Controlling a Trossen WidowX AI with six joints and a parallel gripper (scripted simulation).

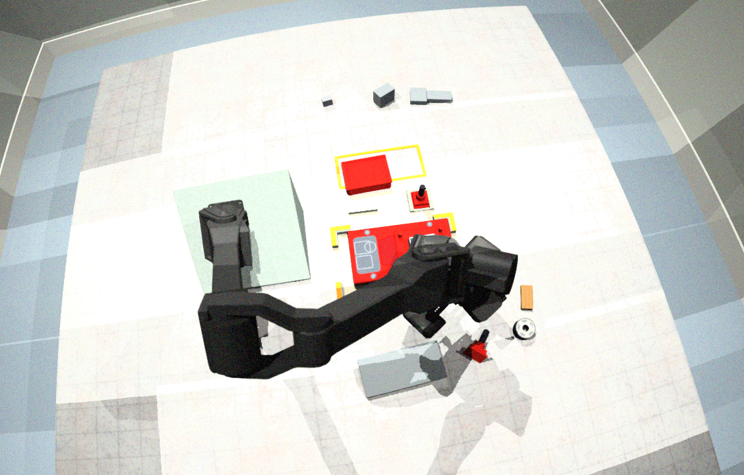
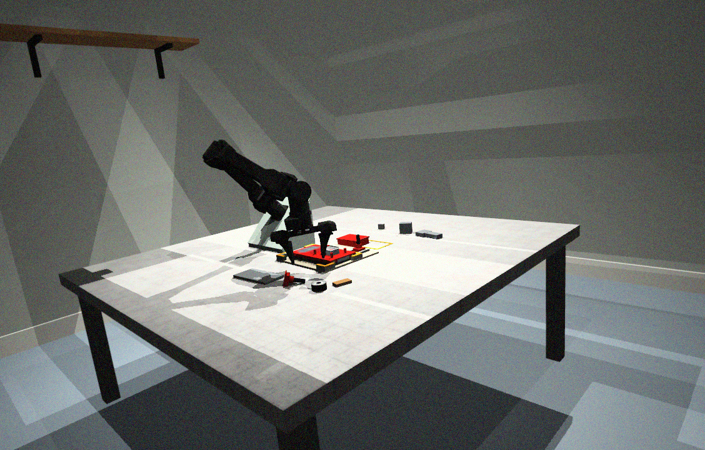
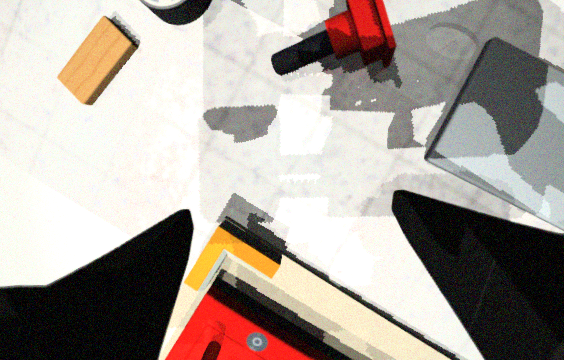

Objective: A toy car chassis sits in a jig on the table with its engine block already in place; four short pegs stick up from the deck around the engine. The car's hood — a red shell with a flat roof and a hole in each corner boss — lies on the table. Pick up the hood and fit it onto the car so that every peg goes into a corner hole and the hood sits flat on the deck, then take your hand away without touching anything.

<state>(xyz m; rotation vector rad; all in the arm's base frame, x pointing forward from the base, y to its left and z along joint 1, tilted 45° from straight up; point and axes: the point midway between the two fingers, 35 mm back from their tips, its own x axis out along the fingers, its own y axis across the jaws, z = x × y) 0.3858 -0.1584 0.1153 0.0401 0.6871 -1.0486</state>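
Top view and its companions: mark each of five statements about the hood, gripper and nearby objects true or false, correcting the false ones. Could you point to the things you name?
1. The red hood point(image 1: 366, 173) point(image 2: 352, 240) is already fitted on the chassis point(image 1: 383, 251) point(image 3: 242, 335). False: it lies apart from it, beside the yellow outline point(image 1: 377, 150).
2. The gripper point(image 2: 309, 260) point(image 3: 294, 208) is open. True.
3. The gripper holds the wooden block point(image 1: 526, 297) point(image 2: 342, 282) point(image 3: 98, 60). False: nothing is between its fingers; the block lies on the table.
4. The gray plate point(image 1: 403, 370) point(image 2: 258, 275) point(image 3: 527, 135) lies flat. True.
5. The black-handled red tool point(image 1: 477, 350) point(image 2: 288, 278) point(image 3: 359, 35) lies on the gray plate. False: it lies beside it.
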